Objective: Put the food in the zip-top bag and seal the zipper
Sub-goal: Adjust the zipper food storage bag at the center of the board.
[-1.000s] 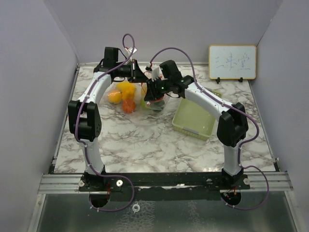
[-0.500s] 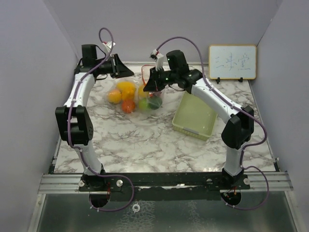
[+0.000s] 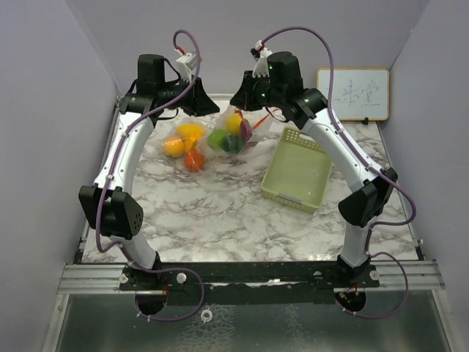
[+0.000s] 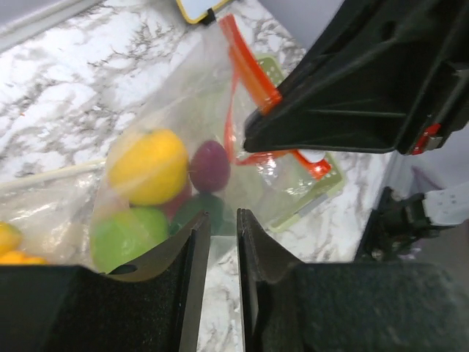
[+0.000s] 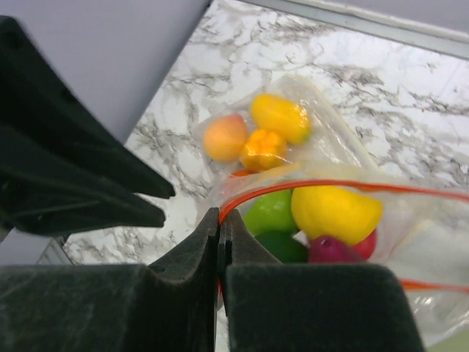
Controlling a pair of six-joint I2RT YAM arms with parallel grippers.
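Top external: bag (image 3: 233, 136) higher than before

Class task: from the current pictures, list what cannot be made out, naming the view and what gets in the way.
Whiteboard writing, top view: too small and faint to read.
Zip-top bag mouth, top view: partly under the right tool, so whether it is sealed is unclear.
Zipper strip, right wrist view: cut off by the right edge.
Red food, right wrist view: mostly behind the lemon; kind unclear.
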